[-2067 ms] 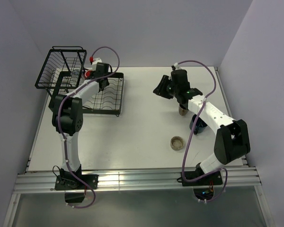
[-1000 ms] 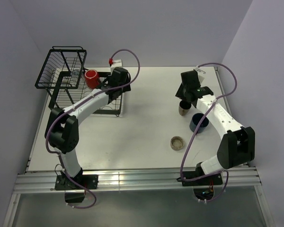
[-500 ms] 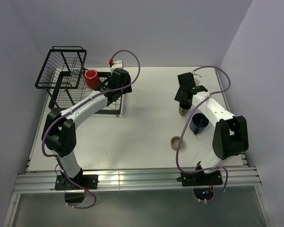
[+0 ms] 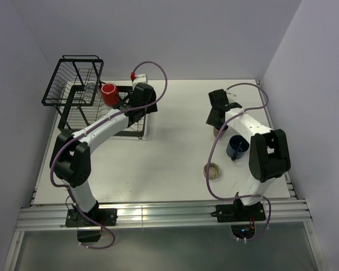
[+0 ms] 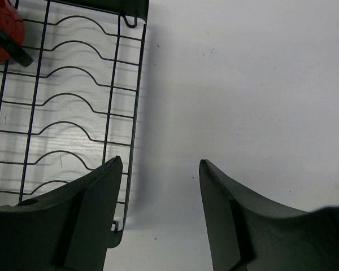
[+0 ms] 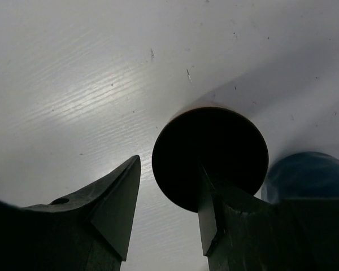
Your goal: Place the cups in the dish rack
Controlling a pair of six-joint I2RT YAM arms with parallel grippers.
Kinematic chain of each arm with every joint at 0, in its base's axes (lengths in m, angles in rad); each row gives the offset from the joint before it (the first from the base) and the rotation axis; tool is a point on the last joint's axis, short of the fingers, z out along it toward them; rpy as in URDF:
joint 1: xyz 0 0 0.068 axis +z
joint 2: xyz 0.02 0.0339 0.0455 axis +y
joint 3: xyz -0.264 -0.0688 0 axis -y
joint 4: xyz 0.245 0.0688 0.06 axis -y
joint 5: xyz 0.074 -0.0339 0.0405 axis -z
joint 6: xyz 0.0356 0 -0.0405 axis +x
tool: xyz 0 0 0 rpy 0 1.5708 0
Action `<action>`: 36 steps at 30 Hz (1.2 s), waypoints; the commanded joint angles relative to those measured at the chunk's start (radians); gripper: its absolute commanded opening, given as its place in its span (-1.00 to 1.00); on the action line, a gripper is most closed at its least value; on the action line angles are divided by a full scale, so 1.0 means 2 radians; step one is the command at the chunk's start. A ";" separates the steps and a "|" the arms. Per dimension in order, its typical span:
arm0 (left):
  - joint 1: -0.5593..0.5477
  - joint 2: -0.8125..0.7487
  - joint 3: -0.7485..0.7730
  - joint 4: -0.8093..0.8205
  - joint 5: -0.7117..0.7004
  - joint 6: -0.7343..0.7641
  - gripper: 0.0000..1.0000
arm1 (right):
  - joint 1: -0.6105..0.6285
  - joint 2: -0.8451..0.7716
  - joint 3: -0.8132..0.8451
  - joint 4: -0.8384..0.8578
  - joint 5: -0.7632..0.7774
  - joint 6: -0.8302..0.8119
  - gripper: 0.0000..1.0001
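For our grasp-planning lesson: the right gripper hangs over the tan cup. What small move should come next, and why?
Probably lower slightly and close on the rim. In the right wrist view the right gripper is open, one finger outside the tan cup, the other over its dark inside, so the wall lies between them.

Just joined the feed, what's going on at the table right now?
The red mug sits in the dish rack; the left claw hovers open and empty over its tray edge. The right claw, open, straddles the rim of the tan cup. The dark blue mug and low beige cup wait on the table.
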 commanded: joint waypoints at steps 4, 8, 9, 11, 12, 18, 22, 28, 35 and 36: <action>-0.001 -0.014 -0.005 0.009 0.005 -0.006 0.26 | -0.004 0.018 0.008 0.008 0.009 0.001 -0.01; -0.001 -0.014 -0.007 0.009 0.008 -0.006 0.27 | -0.004 0.025 0.016 0.006 0.010 -0.001 -0.75; -0.001 -0.014 -0.008 0.009 0.011 -0.006 0.27 | -0.004 0.026 0.019 0.005 0.011 -0.003 -0.98; 0.000 -0.017 -0.009 0.008 0.013 -0.004 0.29 | -0.004 0.022 0.028 -0.005 0.011 -0.003 -1.00; 0.000 -0.020 -0.009 0.007 0.016 -0.003 0.29 | -0.003 0.017 0.032 -0.007 0.010 -0.006 -1.00; 0.022 -0.045 -0.015 0.012 0.069 -0.010 0.31 | -0.002 -0.034 0.070 -0.026 -0.023 -0.013 -1.00; 0.053 -0.076 -0.031 0.035 0.177 -0.020 0.42 | 0.008 -0.055 0.100 -0.022 -0.067 -0.013 -1.00; 0.109 -0.111 -0.071 0.114 0.369 -0.062 0.78 | 0.023 -0.082 0.106 0.067 -0.211 -0.001 -1.00; 0.141 -0.109 -0.129 0.268 0.561 -0.171 0.93 | 0.043 -0.085 0.102 0.201 -0.365 0.050 -1.00; 0.142 -0.106 -0.132 0.278 0.575 -0.178 0.93 | 0.043 -0.087 0.098 0.224 -0.382 0.072 -1.00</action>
